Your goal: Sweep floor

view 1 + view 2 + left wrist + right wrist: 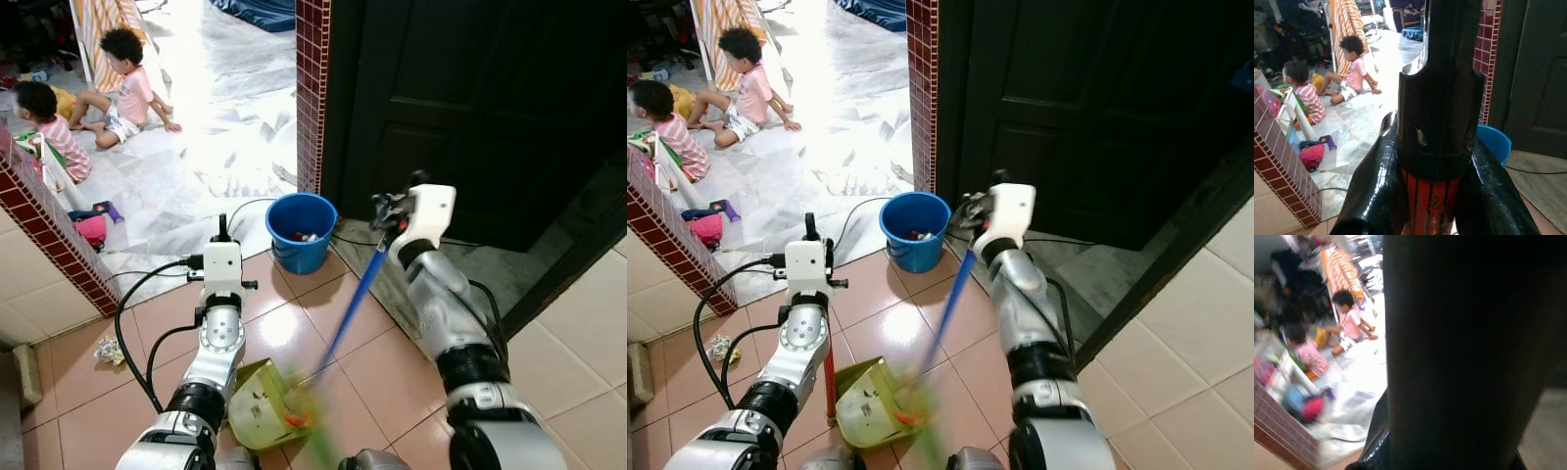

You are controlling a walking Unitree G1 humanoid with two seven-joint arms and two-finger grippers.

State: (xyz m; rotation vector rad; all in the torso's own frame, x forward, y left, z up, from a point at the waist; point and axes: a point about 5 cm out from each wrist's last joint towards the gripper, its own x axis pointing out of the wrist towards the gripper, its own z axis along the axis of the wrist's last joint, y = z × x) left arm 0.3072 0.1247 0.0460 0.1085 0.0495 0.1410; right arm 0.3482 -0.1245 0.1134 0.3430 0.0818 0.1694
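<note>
Sweeping with blue broom (358, 294), blurred bristles touching green dustpan (257, 403) on tiled floor (294, 323). Right gripper (390, 217) is clamping broom's top. Left gripper (1425, 205) is pinching dustpan's red-black handle (1429, 200). Blue bucket (301, 231) is standing near doorway.

Strong daylight pours in through the doorway, blowing out the pale marble floor (211, 127) to white glare. Dark wooden door (460, 108) sits in deep shade, detail lost. Glossy tan floor tiles (284, 328) show soft reflections. Green broom head (921, 416) is motion-smeared. Right wrist view is heavily blurred; left wrist view is sharper.
</note>
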